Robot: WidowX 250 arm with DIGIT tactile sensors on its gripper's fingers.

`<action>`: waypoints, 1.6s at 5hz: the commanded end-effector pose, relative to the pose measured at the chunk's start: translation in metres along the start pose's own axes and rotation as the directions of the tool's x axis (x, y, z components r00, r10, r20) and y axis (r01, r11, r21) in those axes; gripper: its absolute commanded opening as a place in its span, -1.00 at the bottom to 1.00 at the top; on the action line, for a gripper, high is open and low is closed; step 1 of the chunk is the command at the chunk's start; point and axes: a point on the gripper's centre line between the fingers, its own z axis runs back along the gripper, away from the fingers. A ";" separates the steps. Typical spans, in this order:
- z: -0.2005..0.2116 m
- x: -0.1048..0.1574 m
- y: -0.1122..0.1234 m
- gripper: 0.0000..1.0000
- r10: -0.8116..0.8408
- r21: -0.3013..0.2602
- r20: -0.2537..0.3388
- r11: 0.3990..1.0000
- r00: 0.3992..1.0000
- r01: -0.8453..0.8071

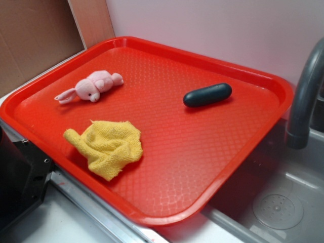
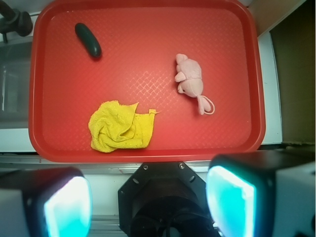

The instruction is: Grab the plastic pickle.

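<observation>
Three items sat on the tray: pickle at its far corner by the faucet, well apart from cloth and bunny. Gripper hung back, jaws spread, empty, so approach looked unobstructed.

Red tray sits over the sink counter, carrying plastic pickle, pink plush bunny, crumpled yellow cloth, all apart.

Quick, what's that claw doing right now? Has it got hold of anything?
Claw: open and empty, jaws wide apart, hanging above the near edge of the red tray. The plastic pickle lies untouched on the tray.
</observation>
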 end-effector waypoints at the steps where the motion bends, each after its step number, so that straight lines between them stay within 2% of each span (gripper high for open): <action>1: 0.000 0.000 0.000 1.00 0.000 0.000 0.000 1.000 1.000 0.000; 2: -0.009 0.012 -0.001 1.00 -0.039 -0.007 0.051 0.999 0.998 0.039; 4: -0.027 0.040 -0.022 1.00 -0.093 0.007 0.194 0.996 0.977 0.093; 6: -0.074 0.090 -0.052 1.00 -0.105 0.005 0.211 0.994 0.972 0.107; 7: -0.095 0.112 -0.066 1.00 -0.175 -0.023 0.225 0.983 0.959 0.184; 8: -0.128 0.139 -0.078 1.00 -0.248 -0.031 0.196 0.965 0.949 0.259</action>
